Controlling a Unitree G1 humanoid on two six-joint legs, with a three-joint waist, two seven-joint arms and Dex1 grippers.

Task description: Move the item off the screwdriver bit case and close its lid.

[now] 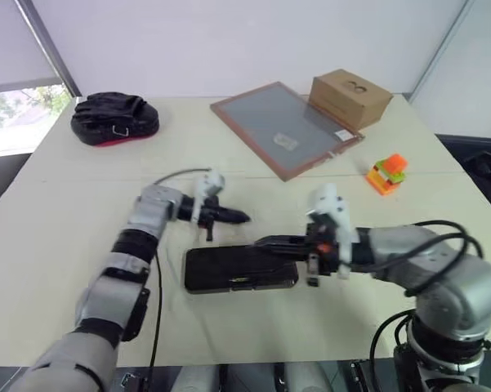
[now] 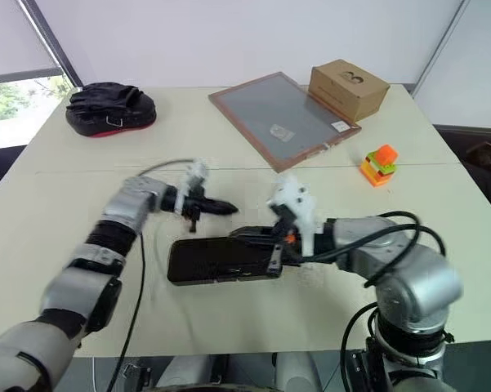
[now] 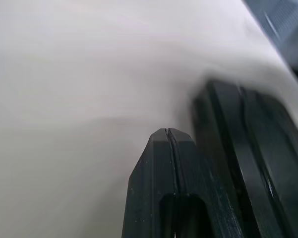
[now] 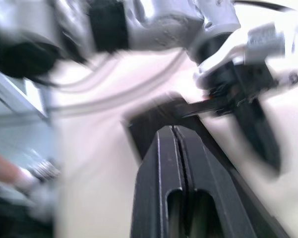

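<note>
The screwdriver bit case (image 1: 241,268) lies flat and dark near the table's front, its lid (image 1: 220,263) down over it. The item (image 1: 387,174), an orange and green block stack, stands on the table far to the right, apart from the case. My left gripper (image 1: 243,217) is shut and empty, hovering just behind the case and pointing right. My right gripper (image 1: 261,242) is shut and empty, pointing left over the case's right half. The left wrist view has shut fingertips (image 3: 167,133) beside the case (image 3: 248,148). The right wrist view looks past shut fingertips (image 4: 174,130) toward the left gripper (image 4: 253,129).
A framed grey board (image 1: 284,126) lies at the back with a brown cardboard box (image 1: 350,96) on its far corner. A black padded mitt (image 1: 114,117) sits at the back left. A thin cable (image 1: 184,173) arcs above my left wrist.
</note>
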